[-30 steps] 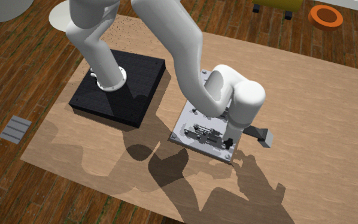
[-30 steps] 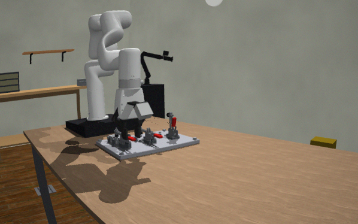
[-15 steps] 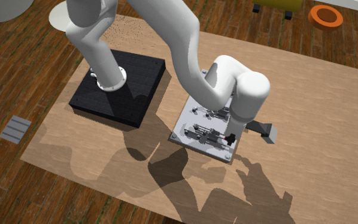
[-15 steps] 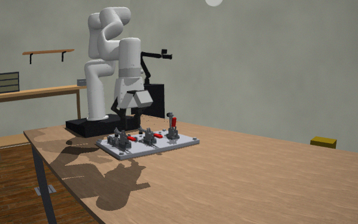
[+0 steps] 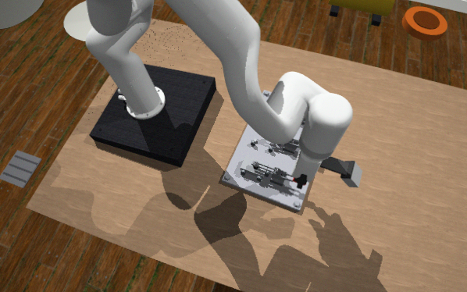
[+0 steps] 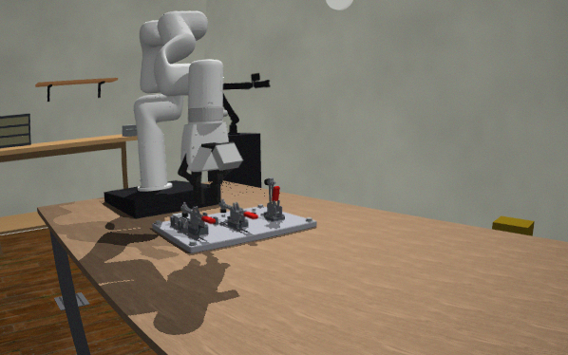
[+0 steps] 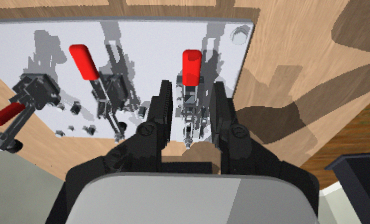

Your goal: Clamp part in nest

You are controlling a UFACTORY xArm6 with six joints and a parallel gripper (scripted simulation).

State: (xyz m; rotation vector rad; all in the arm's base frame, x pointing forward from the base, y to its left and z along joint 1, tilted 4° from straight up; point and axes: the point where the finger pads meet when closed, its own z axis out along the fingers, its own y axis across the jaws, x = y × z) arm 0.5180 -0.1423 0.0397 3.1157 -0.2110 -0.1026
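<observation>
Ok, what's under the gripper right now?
The end clamp and its red handle, on the grey fixture plate, show between the spread fingers of the gripper. Its body hides that nest's near end.

1. You are looking at a workshop-like room: plank floor (image 5: 33, 97), bare grey walls (image 6: 396, 95).
2. A fixture plate (image 6: 296, 224) with toggle clamps sits near the wooden table's (image 6: 396, 285) left edge.
3. A side bench (image 6: 54, 146) and wall shelf (image 6: 75, 83) stand behind.

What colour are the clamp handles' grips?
Red, clearest in the wrist view: clamp handle grip.
</observation>
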